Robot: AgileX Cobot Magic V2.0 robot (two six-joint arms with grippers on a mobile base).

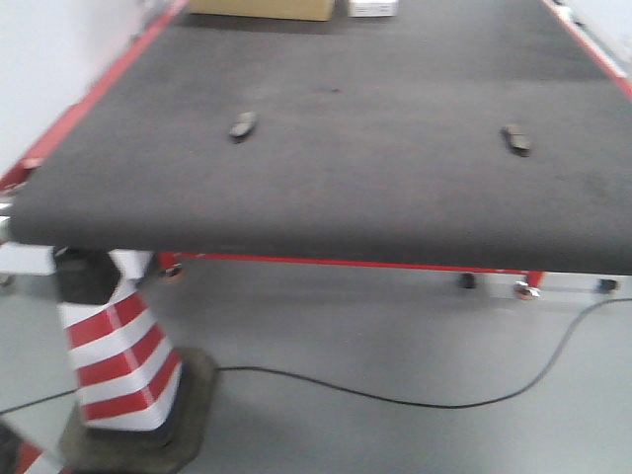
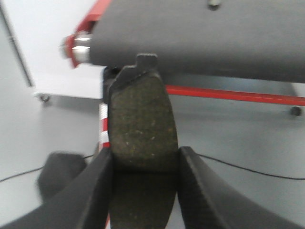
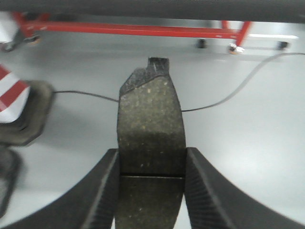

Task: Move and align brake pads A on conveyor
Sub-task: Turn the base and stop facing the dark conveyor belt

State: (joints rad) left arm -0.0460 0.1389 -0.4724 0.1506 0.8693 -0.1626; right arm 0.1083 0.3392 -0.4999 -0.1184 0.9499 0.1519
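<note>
My left pincer (image 2: 145, 164) is clamped on a brake pad (image 2: 141, 124), one dark ribbed finger (image 2: 97, 188) pressed to each long edge, the pad jutting forward beyond my fingertips. My right pincer (image 3: 151, 164) grips a second pad (image 3: 150, 129) the same way, held out above the floor.

The conveyor (image 1: 326, 188) was a wide charcoal belt with red strips along its left and right edges. Two brake pads lay directly on it, well apart: one (image 1: 243, 125) toward the left, the other (image 1: 514, 138) toward the right. At the far end sat a cardboard box (image 1: 262, 9) and a white box (image 1: 372, 7).
</note>
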